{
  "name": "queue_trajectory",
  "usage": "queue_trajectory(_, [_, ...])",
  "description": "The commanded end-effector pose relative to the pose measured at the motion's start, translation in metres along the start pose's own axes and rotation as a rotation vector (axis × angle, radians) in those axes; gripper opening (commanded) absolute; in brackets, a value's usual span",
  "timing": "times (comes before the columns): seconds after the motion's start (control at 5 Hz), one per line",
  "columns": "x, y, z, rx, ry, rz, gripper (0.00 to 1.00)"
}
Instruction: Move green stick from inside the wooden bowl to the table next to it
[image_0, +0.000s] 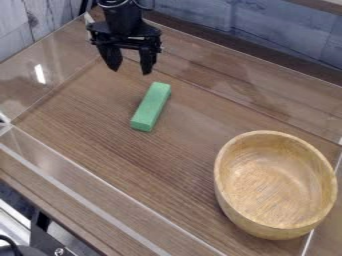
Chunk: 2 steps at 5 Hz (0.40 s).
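Camera view: the claw (123, 62) stood spread at the far left, holding nothing, apart from the green stick (150, 107). The stick lay on the counter (94, 150), left of the wooden bowl (275, 186) at near right. The move looked complete; at most, retreating remained.

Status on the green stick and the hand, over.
Hand open, nothing held. Green stick flat on the table, outside the wooden bowl. Nothing blocking between hand and stick.
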<state>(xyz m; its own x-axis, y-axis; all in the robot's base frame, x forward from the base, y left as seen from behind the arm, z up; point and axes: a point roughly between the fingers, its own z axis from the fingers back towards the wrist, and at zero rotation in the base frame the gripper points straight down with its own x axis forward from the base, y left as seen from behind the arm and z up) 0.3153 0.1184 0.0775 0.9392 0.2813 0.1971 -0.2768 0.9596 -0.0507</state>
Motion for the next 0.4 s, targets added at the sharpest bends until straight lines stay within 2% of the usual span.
queue_trajectory(0.0, [0.009, -0.007, 0.022, 0.019, -0.075, 0.033, 1.00])
queue_trajectory(0.2, [0.004, -0.018, 0.019, 0.022, -0.064, 0.061, 1.00])
